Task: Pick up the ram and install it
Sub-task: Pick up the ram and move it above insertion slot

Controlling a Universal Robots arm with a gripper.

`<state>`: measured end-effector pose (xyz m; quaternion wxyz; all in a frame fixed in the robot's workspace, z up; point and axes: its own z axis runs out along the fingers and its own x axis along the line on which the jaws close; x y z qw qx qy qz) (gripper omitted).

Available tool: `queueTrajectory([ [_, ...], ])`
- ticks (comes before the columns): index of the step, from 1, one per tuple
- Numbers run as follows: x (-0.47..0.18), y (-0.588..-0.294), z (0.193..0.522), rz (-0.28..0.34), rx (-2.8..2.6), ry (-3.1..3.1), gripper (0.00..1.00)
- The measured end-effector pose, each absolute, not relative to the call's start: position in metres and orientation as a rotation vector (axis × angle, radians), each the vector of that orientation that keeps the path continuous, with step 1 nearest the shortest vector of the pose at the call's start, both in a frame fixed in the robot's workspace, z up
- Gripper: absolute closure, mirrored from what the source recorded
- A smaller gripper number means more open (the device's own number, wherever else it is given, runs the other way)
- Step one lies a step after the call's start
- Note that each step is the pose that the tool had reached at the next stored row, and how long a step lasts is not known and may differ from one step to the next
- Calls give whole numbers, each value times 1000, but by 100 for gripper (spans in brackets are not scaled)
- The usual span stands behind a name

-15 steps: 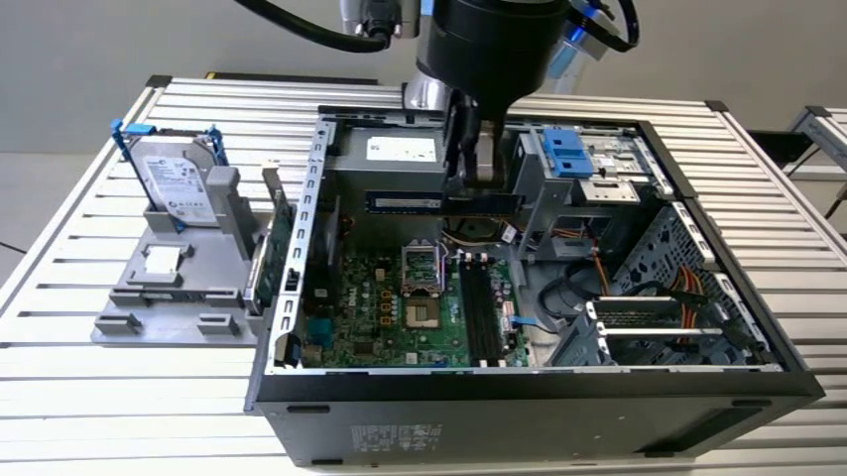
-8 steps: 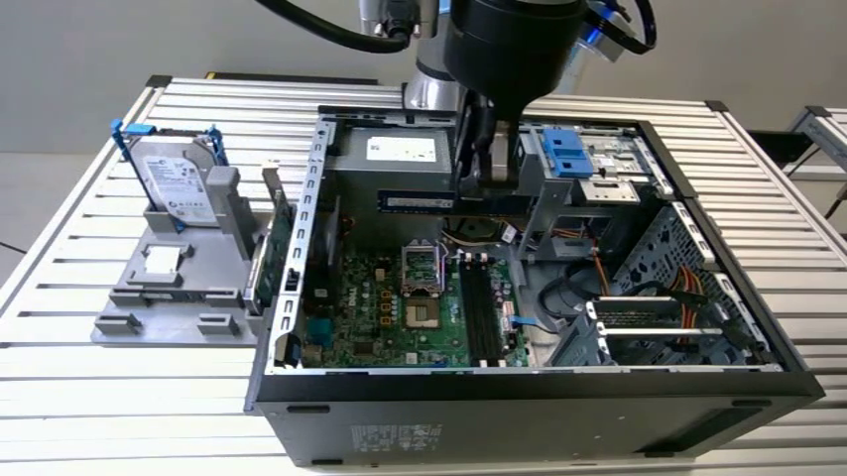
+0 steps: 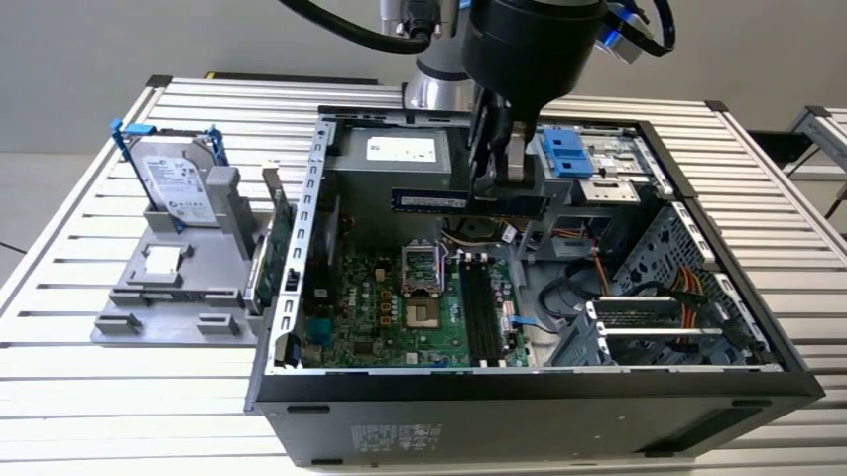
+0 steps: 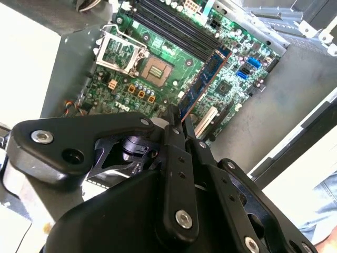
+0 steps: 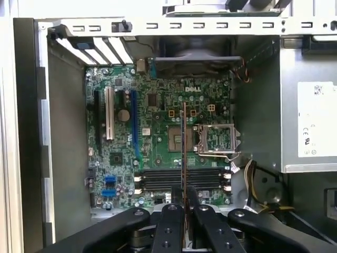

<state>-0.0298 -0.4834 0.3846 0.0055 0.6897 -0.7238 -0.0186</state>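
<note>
1. Setting: a table point(image 3: 79, 397) of pale metal slats before a plain grey wall. An open computer case point(image 3: 530, 421) lies on it with its open side up.
2. Gripper point(image 3: 507, 183): black, on the arm's end, hanging over the open case. Its fingers point(image 5: 171, 221) are clamped on the ram.
3. Ram point(image 3: 437, 201): a slim dark blue stick, pinched between the fingertips and held level. It is in the air above the board and touches nothing else. In the first wrist view it is seen edge-on as a thin line.
4. Memory slots point(image 5: 158, 179): black, side by side, straight below the gripper. The ram's length lies crosswise to them, and it is seated in none.
5. Processor socket point(image 5: 216, 139): metal frame, on the board just beyond the slots from the gripper.
6. Motherboard point(image 3: 397, 317): green, on the case floor, beneath the gripper.
7. Power supply point(image 3: 397, 159): silver box inside the case, beside and below the gripper, toward the exterior view's left.
8. Hard drive point(image 3: 179, 183): silver with blue clips, upright in a grey stand point(image 3: 173, 297). It is outside the case, well apart from the gripper.
</note>
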Motion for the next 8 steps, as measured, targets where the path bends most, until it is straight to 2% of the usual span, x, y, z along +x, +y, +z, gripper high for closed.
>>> queueTrajectory([
  [8, -19, -483, 385, -59, 2128, -2296, 100],
])
